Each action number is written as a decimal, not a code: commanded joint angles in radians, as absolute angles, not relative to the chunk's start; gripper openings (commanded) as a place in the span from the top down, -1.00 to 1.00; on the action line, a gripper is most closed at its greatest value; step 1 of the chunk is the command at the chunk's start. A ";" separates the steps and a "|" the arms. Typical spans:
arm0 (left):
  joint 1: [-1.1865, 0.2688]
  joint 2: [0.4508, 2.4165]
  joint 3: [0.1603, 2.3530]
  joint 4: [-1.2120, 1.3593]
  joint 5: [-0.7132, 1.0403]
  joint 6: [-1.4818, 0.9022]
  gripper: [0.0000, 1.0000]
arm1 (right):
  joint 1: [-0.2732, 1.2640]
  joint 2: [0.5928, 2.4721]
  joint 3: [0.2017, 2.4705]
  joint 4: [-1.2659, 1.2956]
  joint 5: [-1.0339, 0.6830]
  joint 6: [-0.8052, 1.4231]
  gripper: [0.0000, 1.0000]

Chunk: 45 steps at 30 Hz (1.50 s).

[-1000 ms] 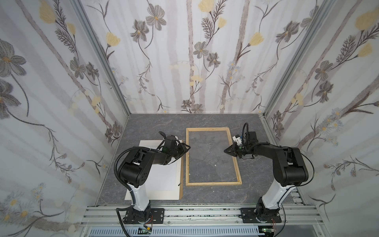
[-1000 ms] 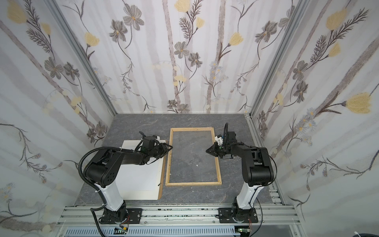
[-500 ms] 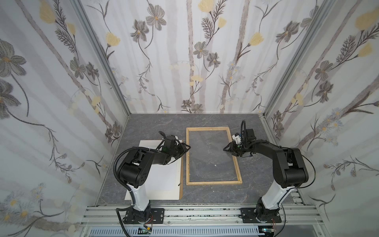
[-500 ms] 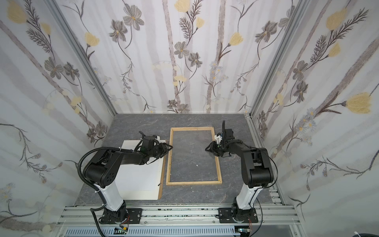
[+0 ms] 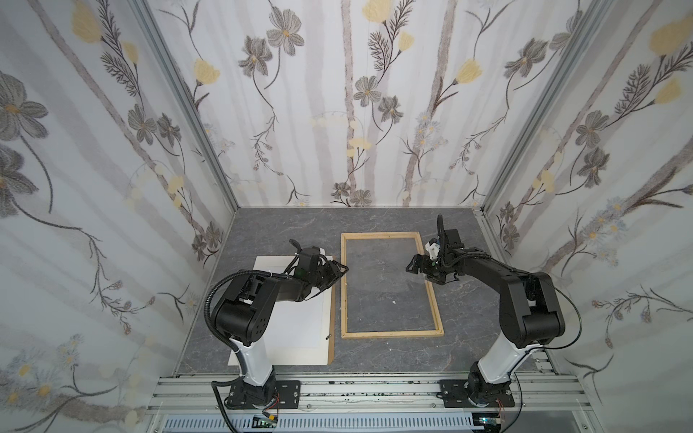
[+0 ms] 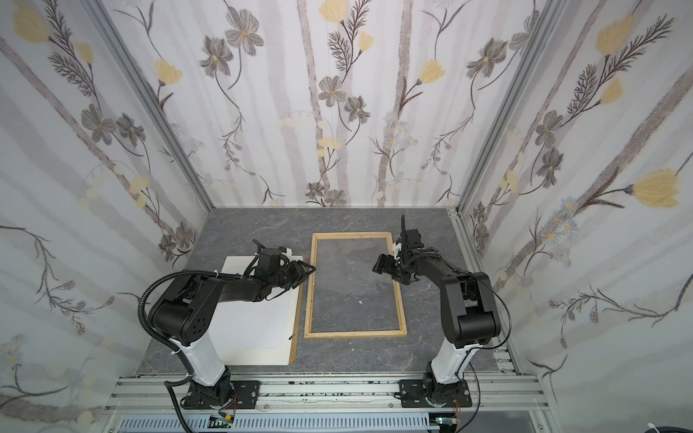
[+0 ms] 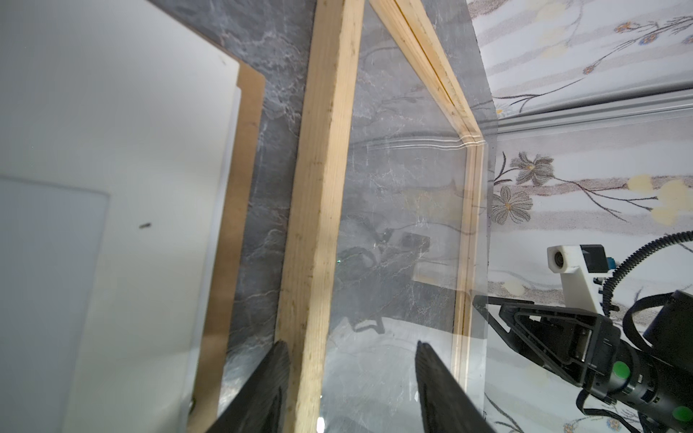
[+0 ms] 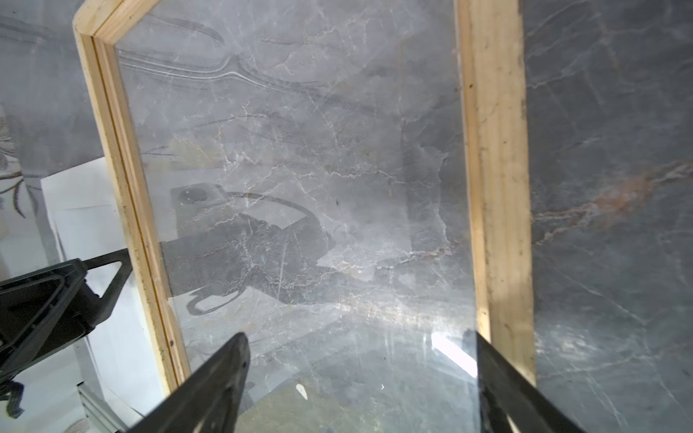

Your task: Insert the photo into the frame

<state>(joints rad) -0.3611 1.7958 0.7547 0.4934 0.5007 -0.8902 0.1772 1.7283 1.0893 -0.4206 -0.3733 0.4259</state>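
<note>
Broadly, a grey marble-patterned worktop (image 5: 281, 232) forms the floor of a booth whose three walls (image 5: 356, 93) carry wallpaper of grey and yellow flowers, with metal posts (image 5: 187, 105) at the far corners. The frame (image 5: 390, 333) lies flat in the middle of the worktop, its long sides running from the near edge toward the far edge. Inside it sits only a clear pane (image 8: 300, 150), with the marble showing through. Along the left edge, reaching toward the near-left corner, a white board (image 5: 300, 356) with a cut-out window lies on a brown backing board (image 5: 332, 311). The plain white sheet seen in that window looks to be the photo (image 7: 48, 300). The left gripper (image 5: 339, 270) is released, its jaws apart astride the frame's left strip and holding nothing. The right gripper (image 5: 410, 267) hangs over the pane by the right strip, its jaws spread wide and empty.
</note>
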 commanded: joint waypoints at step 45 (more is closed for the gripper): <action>-0.396 1.804 0.735 0.519 0.493 -0.896 -0.07 | 0.244 1.681 1.068 -0.474 -0.180 0.423 -0.92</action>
